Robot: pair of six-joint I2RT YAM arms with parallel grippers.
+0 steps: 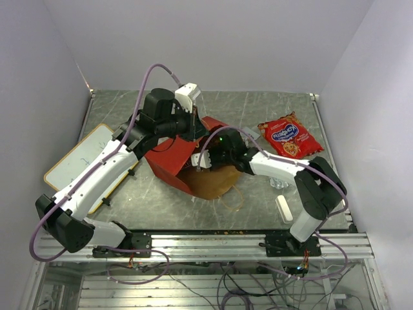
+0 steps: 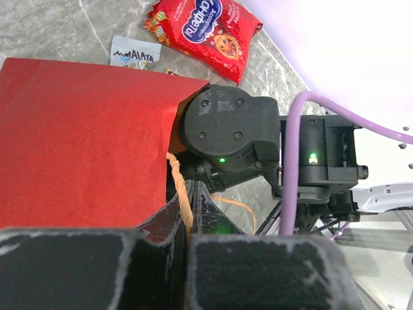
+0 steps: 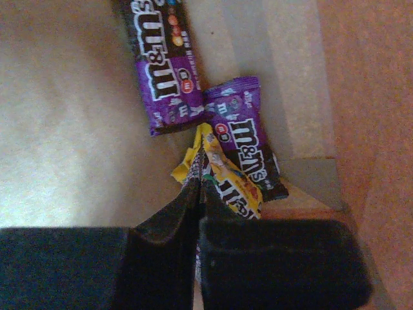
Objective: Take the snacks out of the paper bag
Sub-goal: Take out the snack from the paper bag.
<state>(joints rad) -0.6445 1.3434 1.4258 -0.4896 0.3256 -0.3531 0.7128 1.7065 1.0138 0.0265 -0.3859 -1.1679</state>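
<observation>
A red paper bag [image 1: 169, 163] lies on its side on the grey bench [image 1: 264, 110], mouth toward the near edge; the left tool [image 2: 190, 194] is closed on the bag's tan handle [image 2: 174, 169]; the right tool [image 3: 199, 188] reaches inside the bag, pinched shut on a yellow candy wrapper [image 3: 219, 173], with two purple candy wrappers [image 3: 161, 64] just beyond it; a large red snack packet [image 1: 289, 137] lies outside on the bench, right of the bag.

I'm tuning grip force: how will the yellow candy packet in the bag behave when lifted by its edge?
Probably light and floppy: the yellow packet is a thin crinkled wrapper, so it should dangle from the right gripper. Its glossy film may slip, since only a corner looks pinched.
</observation>
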